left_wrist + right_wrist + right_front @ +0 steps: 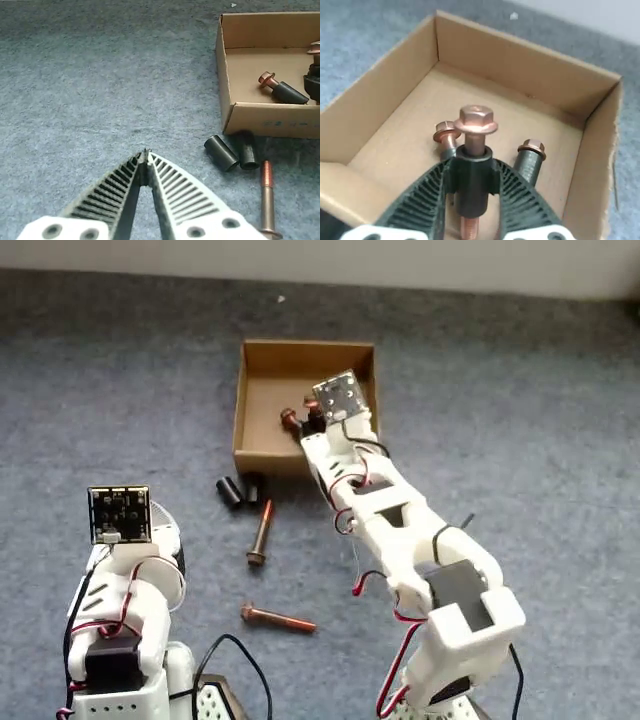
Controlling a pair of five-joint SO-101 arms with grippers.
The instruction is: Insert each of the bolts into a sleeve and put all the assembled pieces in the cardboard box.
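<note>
right gripper [471, 172] was clamped on the sleeve [471, 185] of an assembled piece. bolt head [476, 120] was up, long axis across the fingers, threaded end aimed down at the floor of the cardboard box [520, 65]. first finished piece [446, 135] and second finished piece [530, 159] lay below, either side of the held one. we judged the bare floor between them the drop spot, with room from the walls.

left gripper [145, 156] was shut on nothing over the carpet, left of the box. first loose sleeve [221, 152] and second loose sleeve [247, 149] sat just near of the box's near wall. first loose bolt [261, 530] and second loose bolt [277, 618] lay nearer, between the arms.
</note>
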